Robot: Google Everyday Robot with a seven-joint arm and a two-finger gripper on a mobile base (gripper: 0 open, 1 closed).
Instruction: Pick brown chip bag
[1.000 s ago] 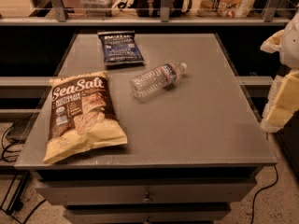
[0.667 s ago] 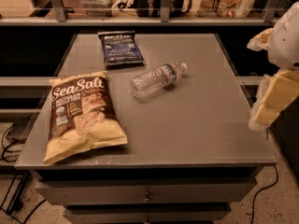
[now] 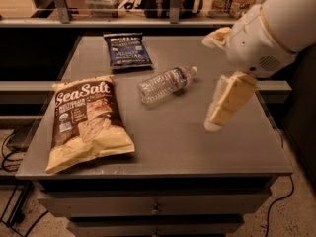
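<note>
so, compared with a moment ago, the gripper (image 3: 212,83) has swung in from the 3 o'clock edge of the table (image 3: 197,147) and now hangs above the right part of the top. its two pale fingers (image 3: 228,101) are spread wide apart with nothing between them, one reaching toward 12 o'clock and the other hanging toward 6 o'clock. on my feed the bags and the bottle lie where they did before.

the brown chip bag (image 3: 86,122) lies flat at about 8 o'clock on the tabletop, its sea salt lettering face up and its lower corner reaching the front edge. it is well apart from the gripper. the smaller blue chip bag (image 3: 127,51) sits at 11 o'clock near the back edge. the clear water bottle (image 3: 165,84) lies on its side near the middle, between the brown bag and the gripper, cap pointing toward 2 o'clock. i cannot tell whether it holds any water. both bags look sealed. a closed drawer (image 3: 155,209) runs below the tabletop at 6 o'clock.
</note>
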